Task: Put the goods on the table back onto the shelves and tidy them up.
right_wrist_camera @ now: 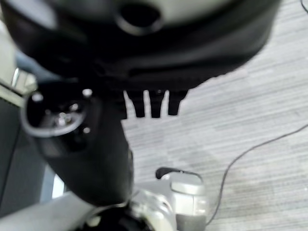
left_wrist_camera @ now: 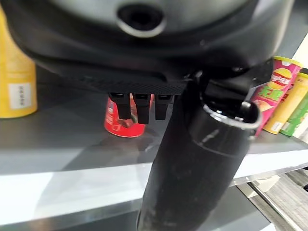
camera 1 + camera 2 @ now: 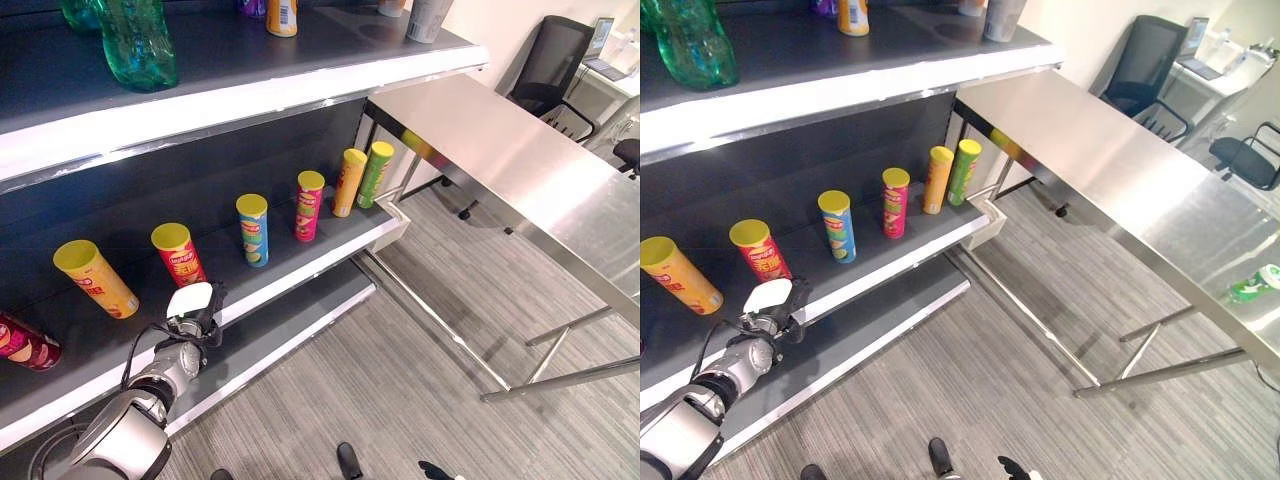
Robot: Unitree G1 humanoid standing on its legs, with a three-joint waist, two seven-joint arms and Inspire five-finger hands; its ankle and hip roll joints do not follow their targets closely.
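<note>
Nearest the camera, the left hand [image 3: 193,312] hangs at the front lip of the middle shelf [image 3: 300,270], its fingers straight and loose, gripping nothing. Just beyond it stands a red can [image 3: 180,254], upright, so the long axis runs vertically and any grasp would come from the side. The right hand [image 1: 144,103] hangs over the floor, fingers likewise slack and empty.

Seven cans show on that shelf: yellow [image 3: 96,279], red, blue [image 3: 253,229], pink [image 3: 308,205], orange [image 3: 348,182], green [image 3: 375,174], and one dark red [image 3: 25,342] standing upright at the far left. One green bottle [image 3: 1252,285] stands on the table [image 3: 1110,150], well away from the left hand; judging by its side, the right arm is nearer.
</note>
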